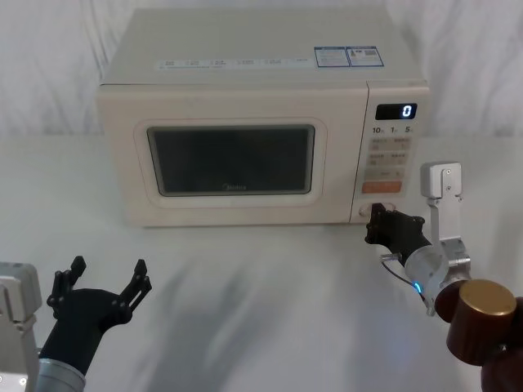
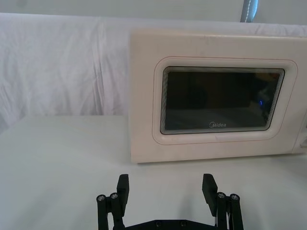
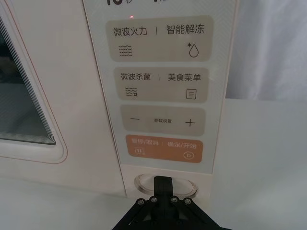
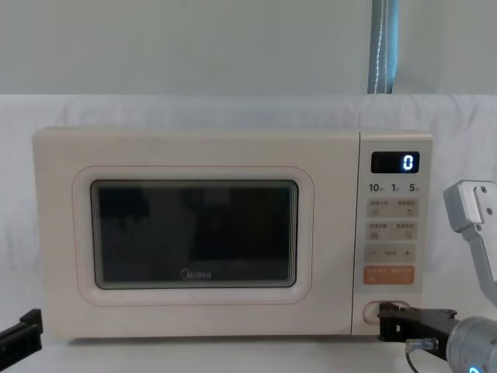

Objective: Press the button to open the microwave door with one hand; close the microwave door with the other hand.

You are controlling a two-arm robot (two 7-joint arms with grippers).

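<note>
The right black tool, fingers together, touches its tip to the large cream pill-shaped button below the orange rectangular key. The wide cream dark-windowed microwave door is shut. The left black tool hovers apart-fingered over the white surface.

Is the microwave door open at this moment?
No, the door sits flush with the control panel, fully shut.

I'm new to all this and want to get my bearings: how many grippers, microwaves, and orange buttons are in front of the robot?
Grippers: 2 (left gripper, open, low over the table; right gripper, shut, at the button)
Microwaves: 1 (microwave, its door closed)
Orange buttons: 1 (orange button)
Total: 4
</note>
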